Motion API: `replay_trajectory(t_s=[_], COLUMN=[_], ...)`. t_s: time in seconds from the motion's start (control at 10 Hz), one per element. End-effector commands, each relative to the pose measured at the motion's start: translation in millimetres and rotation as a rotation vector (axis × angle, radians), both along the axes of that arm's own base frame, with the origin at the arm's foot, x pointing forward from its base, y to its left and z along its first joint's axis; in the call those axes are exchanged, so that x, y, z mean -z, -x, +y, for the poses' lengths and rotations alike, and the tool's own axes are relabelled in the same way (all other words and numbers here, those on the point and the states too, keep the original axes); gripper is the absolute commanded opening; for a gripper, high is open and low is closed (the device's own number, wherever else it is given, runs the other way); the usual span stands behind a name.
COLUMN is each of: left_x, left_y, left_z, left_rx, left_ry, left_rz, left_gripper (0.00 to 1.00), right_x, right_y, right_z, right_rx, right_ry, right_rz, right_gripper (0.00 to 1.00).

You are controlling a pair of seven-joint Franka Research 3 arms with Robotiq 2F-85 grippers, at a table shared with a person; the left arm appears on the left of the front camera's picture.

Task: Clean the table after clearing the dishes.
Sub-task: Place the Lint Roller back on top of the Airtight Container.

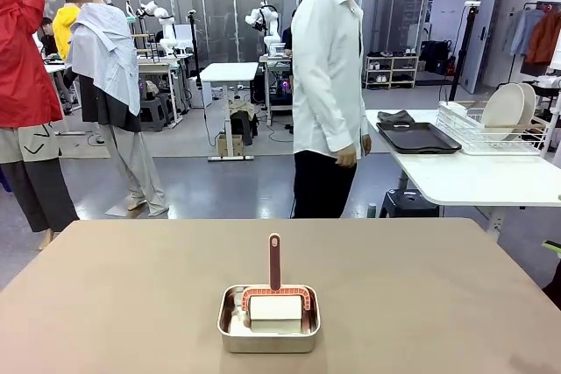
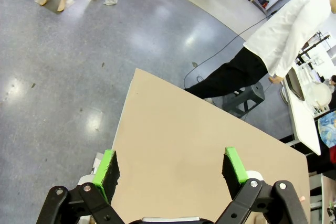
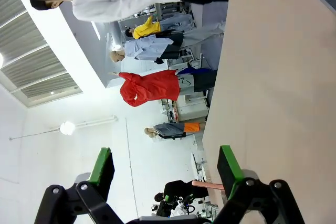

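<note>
The brownish table spans the front view, and near its front edge stands a small steel pan. In the pan rests a red-handled brush with a white pad. Two white plates stand upright in a wire rack on the white side table, next to a dark tray. My left gripper is open above the table, with nothing between its green pads. The right gripper is open too, beside the table, and the brush handle shows near one finger.
A person in a white shirt stands at the far side of the table, turned toward the white side table. A dark stool sits under that table. Grey floor lies beyond the table's left edge.
</note>
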State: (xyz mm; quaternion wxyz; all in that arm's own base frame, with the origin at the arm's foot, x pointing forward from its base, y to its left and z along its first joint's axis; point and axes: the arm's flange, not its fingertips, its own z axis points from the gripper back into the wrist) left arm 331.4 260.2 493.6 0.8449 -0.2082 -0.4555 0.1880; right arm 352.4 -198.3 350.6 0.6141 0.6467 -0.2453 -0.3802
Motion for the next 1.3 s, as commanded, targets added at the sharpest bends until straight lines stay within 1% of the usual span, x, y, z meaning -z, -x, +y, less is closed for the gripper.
replay_trajectory(t_s=[0.0,1.2], left_x=[-3.0,-3.0], left_y=[2.0,2.0], left_z=[1.8,1.8], left_rx=[0.01,0.01], left_ry=[0.003,0.003], left_rz=[0.004,0.004], left_gripper=[1.0,1.0], right_x=[-3.8,-3.8], right_y=[4.7,4.7], right_z=[-0.6,-0.6], right_rx=[-0.007,-0.007], right_ry=[0.004,0.004], right_rz=[-0.006,-0.006], right_gripper=[1.0,1.0])
